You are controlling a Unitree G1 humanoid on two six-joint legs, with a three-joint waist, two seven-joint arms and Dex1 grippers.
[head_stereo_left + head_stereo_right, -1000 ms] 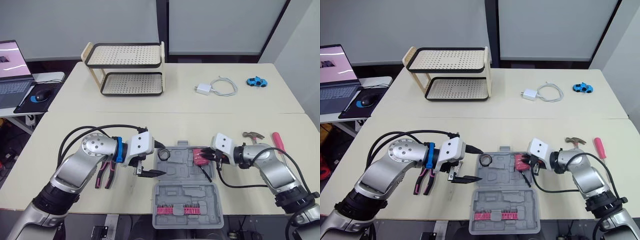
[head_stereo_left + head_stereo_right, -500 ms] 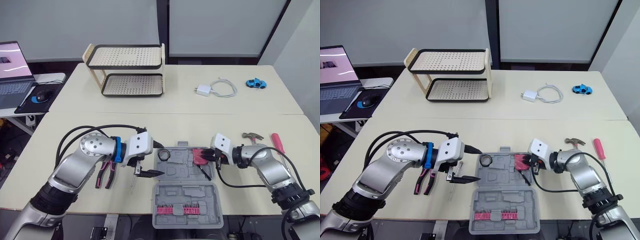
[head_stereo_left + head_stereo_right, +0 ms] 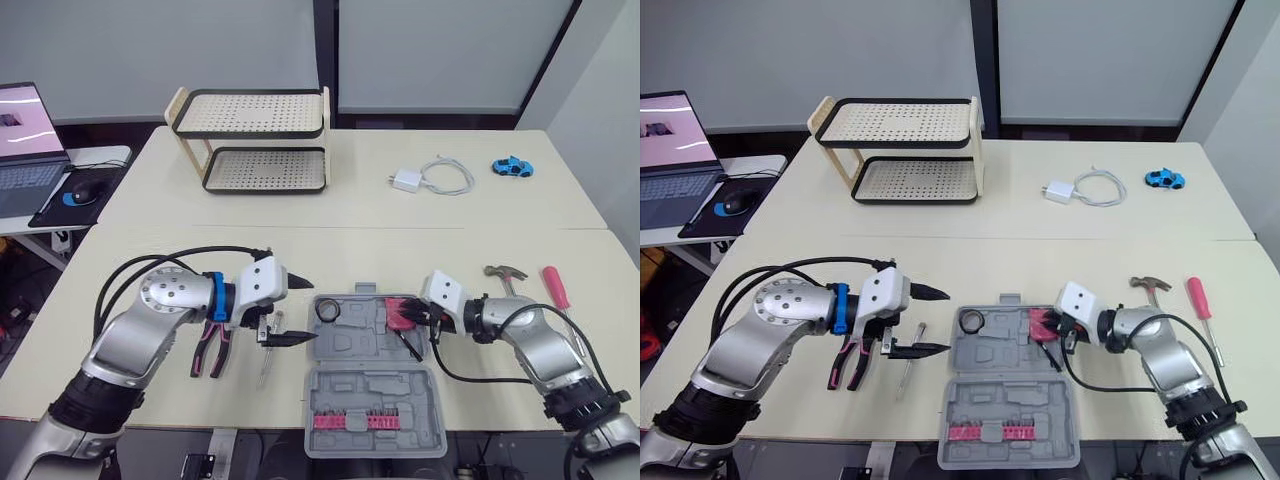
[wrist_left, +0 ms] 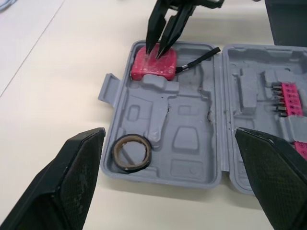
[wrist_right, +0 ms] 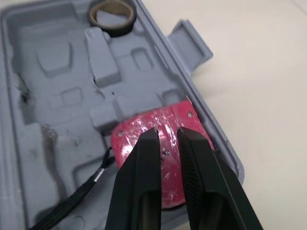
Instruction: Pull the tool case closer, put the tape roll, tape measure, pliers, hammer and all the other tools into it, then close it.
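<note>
So here's where we're at. The pliers (image 3: 210, 350) lie on the table back behind the left gripper (image 3: 300, 312), down under its wrist. Pink-and-black rubbery handles point toward us, steel nose away, so the long axis runs crosswise to the fingers. That gripper is spread wide with nothing in it, tips aimed at the tool case (image 3: 370, 385). Just below its lower finger there's a thin screwdriver (image 3: 268, 358), lying roughly parallel to the pliers.

The case is open flat in front of the fingertips. It's grey moulded plastic with lots of shaped pockets and a pink bit strip (image 3: 362, 418) in the near half. The tape roll (image 3: 327, 310), a dark ring, already sits in the pocket closest to the left gripper.

The tape measure (image 5: 134, 132), a glossy red block, sits in the far corner pocket. The right gripper (image 5: 167, 132) has its tips on top of it, fingers drawn almost together rather than wrapped around it.

The hammer (image 3: 505, 272) and the red screwdriver (image 3: 555, 287) lie behind the right gripper, out past its wrist.

We reckon the left arm takes the pliers and the right takes the hammer.
</note>
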